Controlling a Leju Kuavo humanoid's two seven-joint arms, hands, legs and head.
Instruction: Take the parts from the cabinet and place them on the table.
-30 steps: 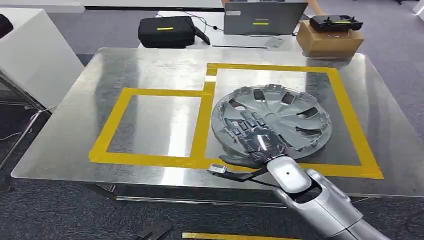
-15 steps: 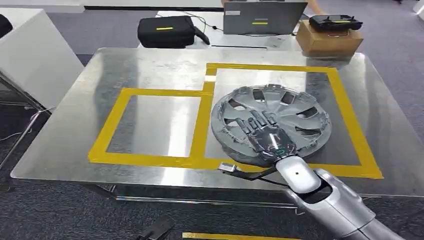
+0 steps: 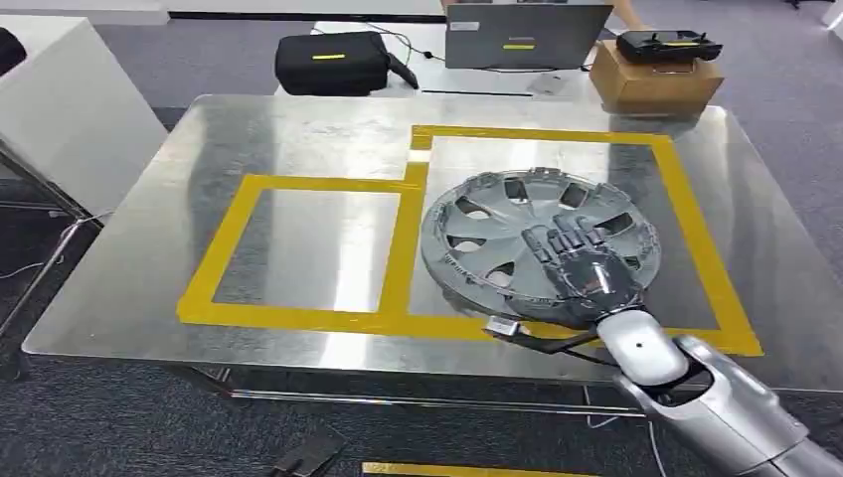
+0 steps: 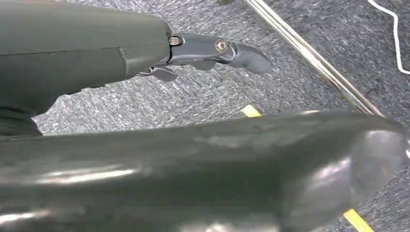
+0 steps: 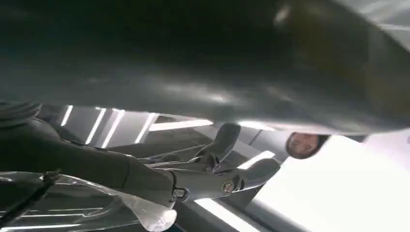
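A grey hubcap point(image 3: 517, 214) lies flat on the steel table point(image 3: 298, 129), inside the larger yellow-taped rectangle point(image 3: 686, 219). My right hand point(image 3: 582, 273) reaches in from the near right and rests over the hubcap's near rim, fingers spread on top. In the right wrist view the right hand point(image 5: 212, 169) shows its thumb and a finger apart, with nothing between them. My left hand point(image 4: 208, 50) hangs over the grey carpet with fingers stretched out, holding nothing.
A smaller yellow-taped square point(image 3: 298, 248) lies left of the hubcap. Beyond the table stand a black bag point(image 3: 333, 62), a laptop point(image 3: 525, 35) and a cardboard box point(image 3: 654, 81) with a controller point(image 3: 668, 45) on it. A white cabinet point(image 3: 60, 109) stands at the left.
My right hand has slid to the right along the hubcap's near rim. The hubcap has stayed where it lies.
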